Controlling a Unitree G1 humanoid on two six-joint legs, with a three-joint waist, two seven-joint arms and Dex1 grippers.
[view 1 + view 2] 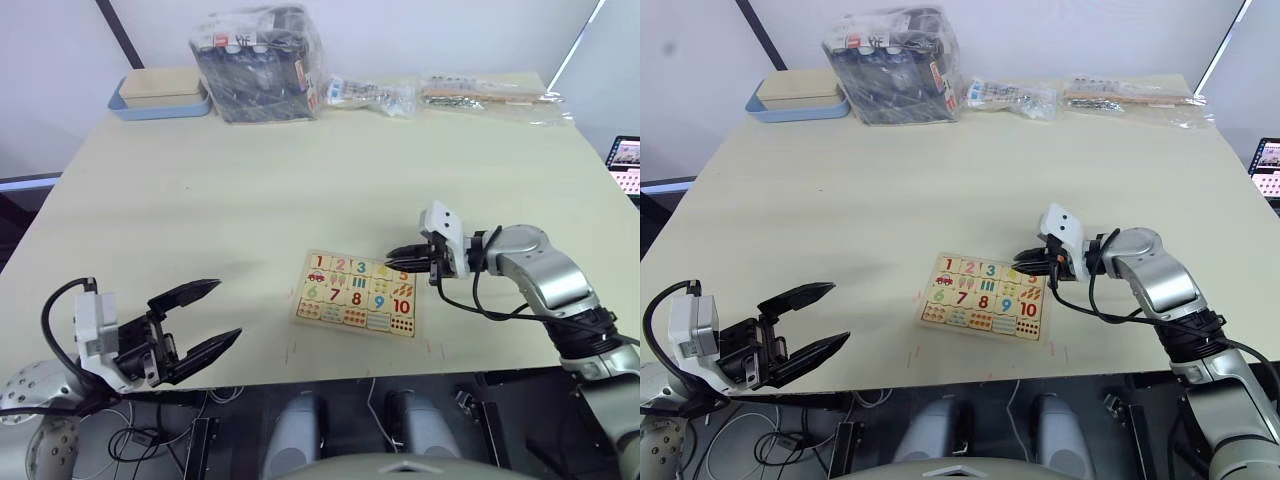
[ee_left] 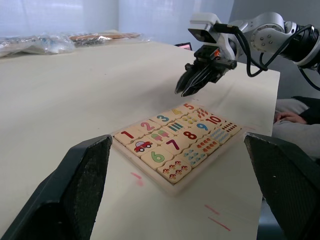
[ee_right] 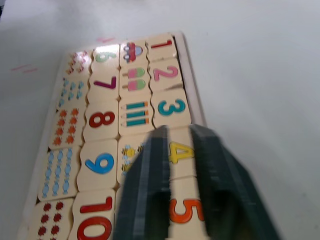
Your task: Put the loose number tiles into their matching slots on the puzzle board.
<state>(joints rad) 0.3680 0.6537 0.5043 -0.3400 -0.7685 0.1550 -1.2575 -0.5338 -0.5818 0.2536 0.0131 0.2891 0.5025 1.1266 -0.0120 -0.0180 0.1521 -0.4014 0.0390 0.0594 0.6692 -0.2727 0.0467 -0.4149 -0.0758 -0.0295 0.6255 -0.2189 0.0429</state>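
Note:
The puzzle board [image 1: 357,295] lies flat near the table's front edge, right of centre. The number tiles 1 [image 3: 161,44], 2 [image 3: 162,72], 3 [image 3: 171,106], 4 [image 3: 179,152] and 5 [image 3: 186,210] all sit in the slots of its far row. No tile lies loose on the table. My right gripper [image 1: 392,255] hovers just above the board's far right corner, over tiles 4 and 5. Its fingers [image 3: 150,170] stand narrowly apart with nothing between them. My left gripper [image 1: 226,310] hangs open and empty over the table near its front edge, left of the board.
At the table's far left stands a blue tray with a wooden lid [image 1: 160,95]. Beside it is a plastic-wrapped dark box [image 1: 258,62], and clear bags [image 1: 375,95] lie along the far edge. A screen [image 1: 625,160] shows at the right edge.

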